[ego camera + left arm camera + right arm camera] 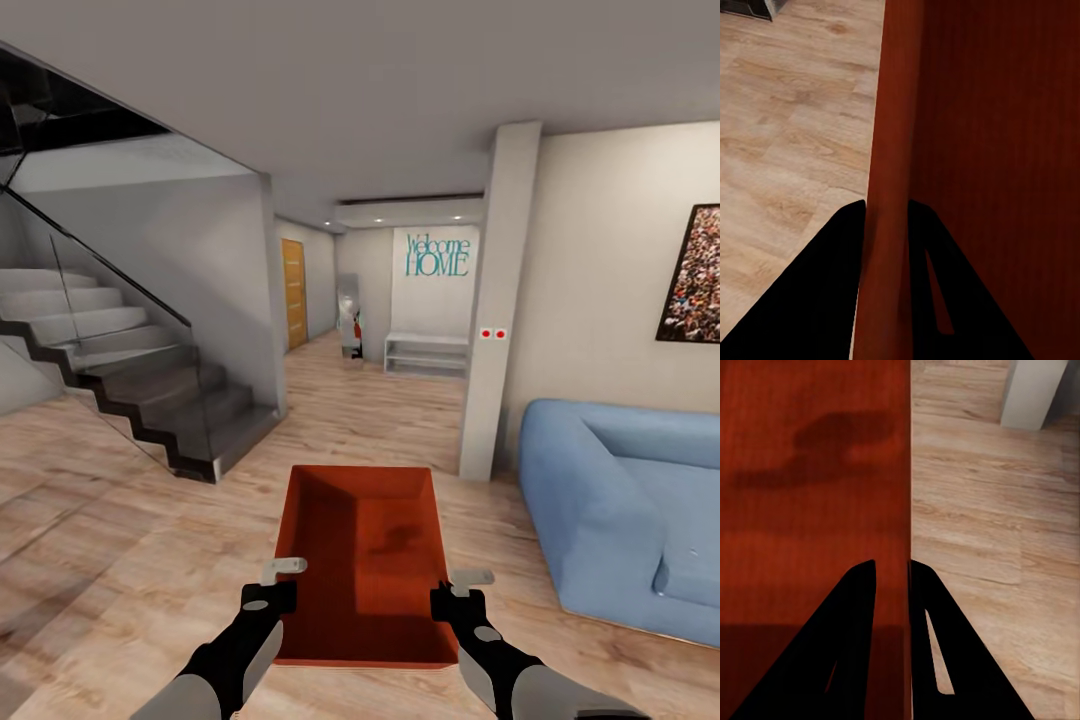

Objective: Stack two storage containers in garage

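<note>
one storage container (pixel 365 560), two claws, one sofa (pixel 625 510), one staircase (pixel 130 380)

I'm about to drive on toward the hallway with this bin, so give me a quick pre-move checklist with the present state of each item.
1. Left gripper fingers straddle the container side wall: ok.
2. Right gripper fingers straddle the opposite wall: ok.
3. Container held level, opening up: ok.
4. Container empty inside: ok.
5. Wood floor ahead toward the hallway between staircase and pillar free of obstacles: ok.
6. Clearance from the blue sofa on the right side: ok, but close.
</note>
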You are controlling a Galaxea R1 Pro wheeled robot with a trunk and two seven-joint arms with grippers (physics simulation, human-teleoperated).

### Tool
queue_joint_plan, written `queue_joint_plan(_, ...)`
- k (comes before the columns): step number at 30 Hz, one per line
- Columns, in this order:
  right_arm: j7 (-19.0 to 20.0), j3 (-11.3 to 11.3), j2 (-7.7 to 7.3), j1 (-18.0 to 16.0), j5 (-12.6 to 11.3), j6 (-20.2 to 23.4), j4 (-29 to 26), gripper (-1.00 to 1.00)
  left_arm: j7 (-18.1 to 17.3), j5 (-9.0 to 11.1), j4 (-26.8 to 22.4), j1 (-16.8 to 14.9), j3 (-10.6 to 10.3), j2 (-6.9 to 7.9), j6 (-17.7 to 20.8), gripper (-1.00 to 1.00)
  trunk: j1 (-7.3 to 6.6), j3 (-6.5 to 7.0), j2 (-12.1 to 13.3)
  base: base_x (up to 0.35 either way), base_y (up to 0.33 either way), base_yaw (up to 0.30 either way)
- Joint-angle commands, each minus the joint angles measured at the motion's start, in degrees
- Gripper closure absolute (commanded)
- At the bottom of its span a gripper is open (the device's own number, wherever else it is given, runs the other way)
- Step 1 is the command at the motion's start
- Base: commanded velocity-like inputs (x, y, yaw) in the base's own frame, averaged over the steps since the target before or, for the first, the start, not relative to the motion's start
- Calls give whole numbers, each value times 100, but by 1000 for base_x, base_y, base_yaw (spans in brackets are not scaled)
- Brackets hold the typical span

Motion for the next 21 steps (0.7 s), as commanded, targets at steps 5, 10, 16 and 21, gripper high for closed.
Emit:
queue_joint_plan(5, 14, 247, -37, 1, 65, -145, -8, 100, 67, 82, -1, -7, 443, 50, 45, 100, 5, -1, -3, 321, 0, 0)
queue_joint_plan(10, 15, 250, -37, 1, 71, -143, -8, 100, 70, 82, 12, -6, 443, 50, 47, 100, 5, -1, -3, 321, 0, 0)
queue_joint_plan(16, 15, 249, -38, 1, 72, -144, -8, 100, 70, 82, 12, -7, 443, 50, 47, 100, 5, -1, -3, 322, 0, 0)
queue_joint_plan(21, 15, 250, -39, 1, 72, -142, -8, 100, 70, 82, 26, -6, 443, 50, 47, 100, 5, -1, -3, 322, 0, 0)
